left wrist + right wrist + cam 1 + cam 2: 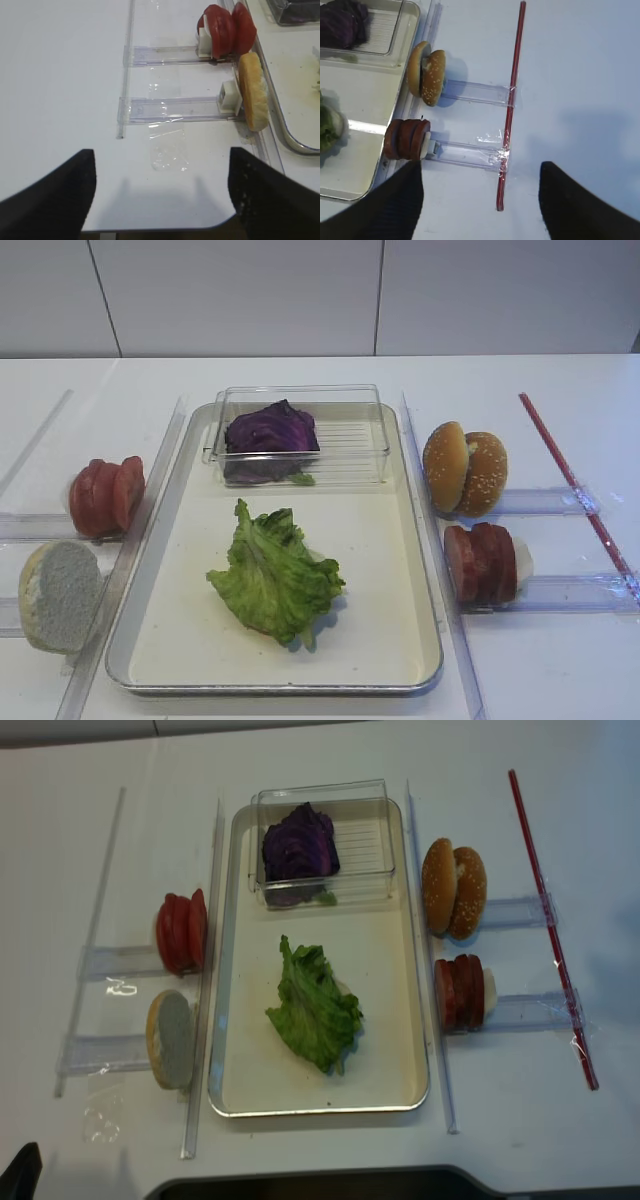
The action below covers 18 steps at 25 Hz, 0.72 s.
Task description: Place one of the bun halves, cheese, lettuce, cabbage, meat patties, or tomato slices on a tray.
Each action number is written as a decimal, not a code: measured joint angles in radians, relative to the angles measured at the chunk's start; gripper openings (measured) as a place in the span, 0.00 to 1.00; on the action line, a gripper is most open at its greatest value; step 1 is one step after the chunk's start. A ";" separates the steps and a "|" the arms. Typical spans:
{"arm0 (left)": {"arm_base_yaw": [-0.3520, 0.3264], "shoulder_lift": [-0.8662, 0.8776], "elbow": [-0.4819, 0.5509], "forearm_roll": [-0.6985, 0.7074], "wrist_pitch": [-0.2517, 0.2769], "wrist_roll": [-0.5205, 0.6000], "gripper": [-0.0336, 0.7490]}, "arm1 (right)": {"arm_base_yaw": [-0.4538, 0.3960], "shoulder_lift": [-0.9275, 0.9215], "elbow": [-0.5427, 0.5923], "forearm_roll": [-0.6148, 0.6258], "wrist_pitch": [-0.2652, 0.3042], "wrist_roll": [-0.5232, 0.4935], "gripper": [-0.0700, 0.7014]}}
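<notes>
- Centre of the overhead view: you see the tray (420,570), with the lettuce (275,575) lying on a bun half on its cream floor and the cabbage (270,432) inside the clear container (360,435) at the tray's upper end.
- Left of the tray, you find the tomato slices (105,495) standing on edge in a clear rail, and below them a pale bun half (58,595).
- Right of the tray, you find two sesame bun halves (465,468) upright, and the meat patties (482,562) in a row beneath.
- Far right, a red strip (575,485) runs diagonally across the table.
- Lower edge of each wrist view: your left gripper (160,200) and right gripper (480,200) both stand wide apart over bare table, holding nothing.
</notes>
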 joint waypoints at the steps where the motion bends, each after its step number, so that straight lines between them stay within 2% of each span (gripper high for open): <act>1: 0.000 0.000 0.000 0.000 0.000 0.000 0.74 | 0.000 -0.033 0.023 0.001 0.000 0.000 0.77; 5: 0.000 0.000 0.000 0.000 0.000 0.000 0.74 | 0.000 -0.167 0.124 0.001 -0.002 0.000 0.77; 11: 0.000 0.000 0.000 0.000 0.000 0.000 0.74 | 0.000 -0.354 0.295 -0.008 -0.038 0.002 0.77; 18: 0.000 0.000 0.000 0.000 0.000 0.000 0.74 | 0.000 -0.498 0.471 -0.027 -0.049 0.039 0.77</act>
